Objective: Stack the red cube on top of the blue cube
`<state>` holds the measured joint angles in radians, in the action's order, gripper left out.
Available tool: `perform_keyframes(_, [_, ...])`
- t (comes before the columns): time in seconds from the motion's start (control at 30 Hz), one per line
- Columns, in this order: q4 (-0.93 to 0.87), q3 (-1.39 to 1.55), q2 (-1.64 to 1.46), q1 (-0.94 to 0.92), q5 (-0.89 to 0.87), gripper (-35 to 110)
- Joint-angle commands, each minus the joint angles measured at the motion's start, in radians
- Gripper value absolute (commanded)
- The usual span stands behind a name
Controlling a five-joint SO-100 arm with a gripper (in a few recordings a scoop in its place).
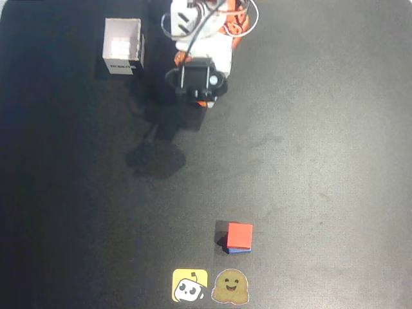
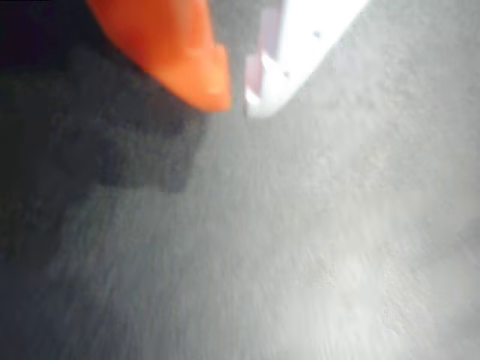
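Empty hand [image 2: 236, 94], nearly closed; one red cube [image 1: 239, 235] tops one blue cube [image 1: 239, 250].

1. The red cube [image 1: 240, 235] sits in the lower centre of the overhead view, slightly right of the middle; its flat, matte, bright red top faces the camera; it rests on the blue cube.
2. The blue cube [image 1: 239, 250] lies directly beneath it; just a thin blue strip shows along the red cube's lower edge.
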<state>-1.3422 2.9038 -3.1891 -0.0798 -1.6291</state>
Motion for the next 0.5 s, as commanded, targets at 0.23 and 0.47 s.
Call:
perform_keyframes(0.23, [-0.006, 0.051, -0.006, -0.009, 0.049, 0])
perform_keyframes(0.47, [-0.006, 0.051, -0.006, -0.014, 0.048, 0])
